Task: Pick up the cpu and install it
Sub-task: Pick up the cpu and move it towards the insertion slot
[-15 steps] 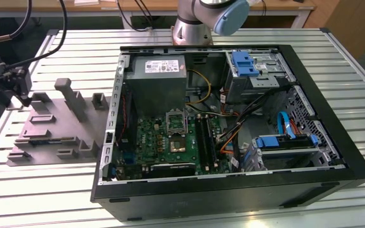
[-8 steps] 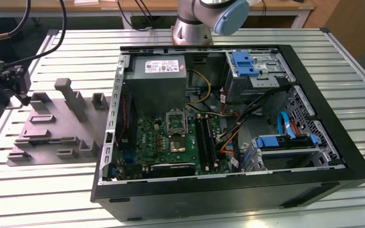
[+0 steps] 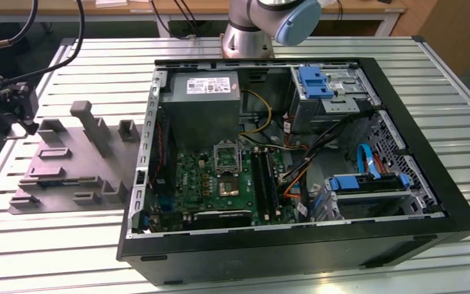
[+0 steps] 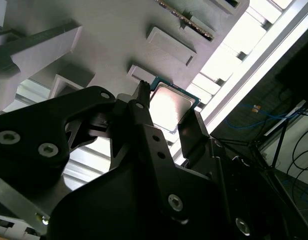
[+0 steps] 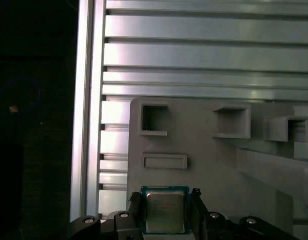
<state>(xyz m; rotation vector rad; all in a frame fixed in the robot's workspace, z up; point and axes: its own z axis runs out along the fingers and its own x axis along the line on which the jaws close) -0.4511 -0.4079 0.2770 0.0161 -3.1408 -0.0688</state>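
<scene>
Gripping cpu (image 5: 164, 210) | end effector (image 5: 165, 196) clamped on edges | over grey tray (image 5: 219, 165)

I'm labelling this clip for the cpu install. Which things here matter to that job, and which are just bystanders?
Job:
cpu, on the grey tray
gripper, at the cpu
metal-framed socket in the case

Bystanders:
grey box with white label
blue drive bracket
blue cable
slatted table
</scene>
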